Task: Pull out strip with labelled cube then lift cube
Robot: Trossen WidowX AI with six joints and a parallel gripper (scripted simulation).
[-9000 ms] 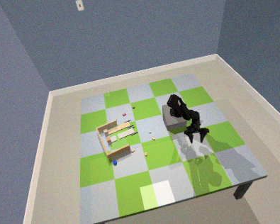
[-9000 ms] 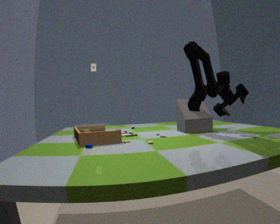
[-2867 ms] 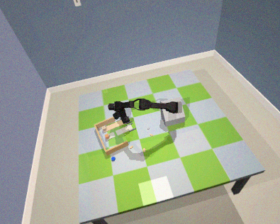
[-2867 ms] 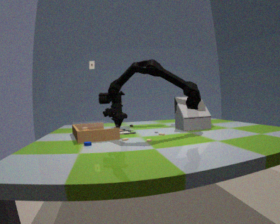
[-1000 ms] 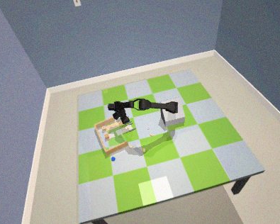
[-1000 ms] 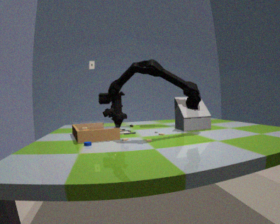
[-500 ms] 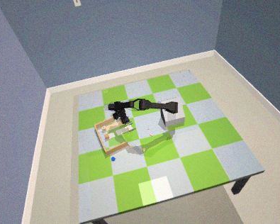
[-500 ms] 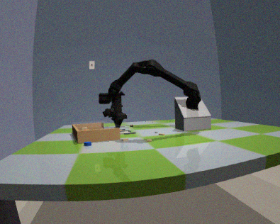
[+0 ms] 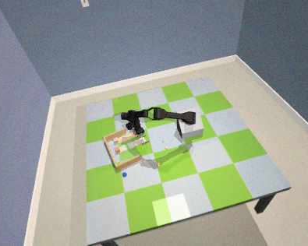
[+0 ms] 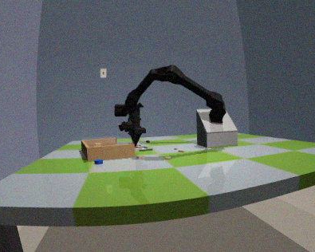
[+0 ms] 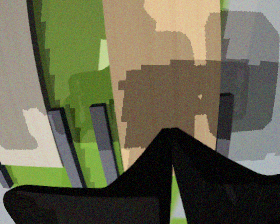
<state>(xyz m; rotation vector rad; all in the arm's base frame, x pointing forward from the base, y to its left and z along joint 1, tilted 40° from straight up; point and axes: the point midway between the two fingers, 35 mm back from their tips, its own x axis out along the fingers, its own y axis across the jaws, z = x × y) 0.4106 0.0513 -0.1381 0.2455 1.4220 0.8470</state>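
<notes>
My gripper [image 9: 142, 134] [image 10: 135, 144] [image 11: 169, 135] is shut and empty, its tips pointing down over the near end of a tan strip [image 9: 125, 138] [image 11: 161, 45]. Contact with the strip cannot be told. A pale grey strip [image 9: 136, 143] [image 11: 11, 65] lies beside it, with green table between them in the wrist view. An orange block [image 9: 117, 149] sits inside the wooden enclosure near a whitish piece [image 9: 123, 149]. A small tan block [image 9: 115, 141] is at the tan strip's far end. No label is readable, and the strips' full lengths are not clear.
The wooden wall [image 9: 111, 156] [image 10: 109, 152] surrounds the strips' far ends. Thin dark rails [image 11: 105, 142] [image 11: 224, 120] flank the tan strip. A blue disc [image 9: 124, 174] [image 10: 98, 162] lies outside the wall. Small tan bits [image 9: 158, 165] [image 10: 167, 158] lie nearer the grey base box [image 9: 192, 131] [image 10: 218, 139].
</notes>
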